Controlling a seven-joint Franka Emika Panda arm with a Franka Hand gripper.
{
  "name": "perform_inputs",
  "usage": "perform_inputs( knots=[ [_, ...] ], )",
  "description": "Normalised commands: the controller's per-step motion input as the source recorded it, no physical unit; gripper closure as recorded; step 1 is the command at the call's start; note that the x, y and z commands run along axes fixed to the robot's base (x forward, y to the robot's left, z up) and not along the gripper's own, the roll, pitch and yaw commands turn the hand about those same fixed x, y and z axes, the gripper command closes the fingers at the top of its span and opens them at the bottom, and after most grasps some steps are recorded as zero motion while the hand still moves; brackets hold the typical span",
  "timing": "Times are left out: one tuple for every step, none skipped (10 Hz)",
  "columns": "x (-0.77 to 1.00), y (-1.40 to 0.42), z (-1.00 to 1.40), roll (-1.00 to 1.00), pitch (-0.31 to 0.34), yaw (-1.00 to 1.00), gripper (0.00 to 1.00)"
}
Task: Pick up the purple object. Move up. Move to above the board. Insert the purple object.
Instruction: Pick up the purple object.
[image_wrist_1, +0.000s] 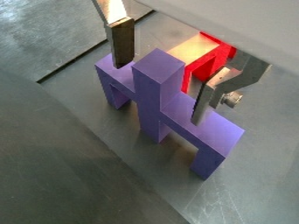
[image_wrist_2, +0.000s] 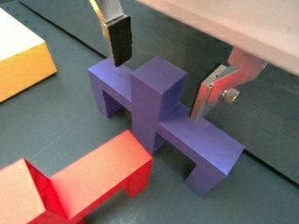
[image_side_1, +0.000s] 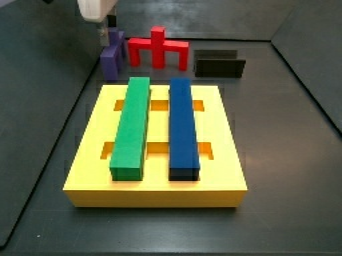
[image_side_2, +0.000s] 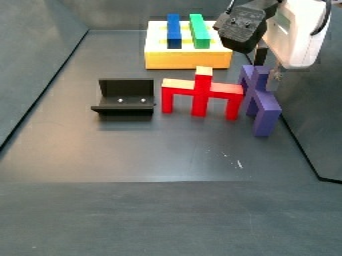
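Two-finger silver-plate gripper (image_wrist_2: 167, 72) spread wide, straddling stem of matte purple cross-shaped block (image_wrist_2: 158, 109) directly beneath, on floor. Red look-alike piece (image_wrist_2: 82, 179) just beside. Best descend centred, then clamp stem squarely before lifting.

The counter (image_side_2: 120, 160) is dark grey and flat, with low walls around it. The big yellow board (image_side_1: 158, 160) lies flat on it. A long green bar (image_side_1: 130, 118) and a long blue bar (image_side_1: 183, 122) sit on the board, side by side. The purple object (image_side_2: 258, 98) stands on the counter on its short legs. A red piece (image_side_2: 201, 93) stands right next to it. The fixture (image_side_2: 124, 97), dark and L-shaped, sits on the counter beside the red piece. The tool (image_wrist_1: 163, 68) hangs over the purple object, one finger on each side of its stem.
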Motion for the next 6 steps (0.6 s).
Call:
perform_inputs(
  knots=[
    [0.00,0.03,-0.10,0.02,0.000,0.00,0.00],
    [0.00,0.05,-0.06,0.01,0.000,0.00,0.00],
    [0.00,0.00,-0.03,0.04,0.000,0.00,0.00],
    [0.06,0.03,0.00,0.00,0.010,0.00,0.00],
    [0.13,0.15,0.00,-0.02,0.039,0.00,0.00],
    [0.04,0.11,0.00,-0.01,0.000,0.00,0.00]
  ],
)
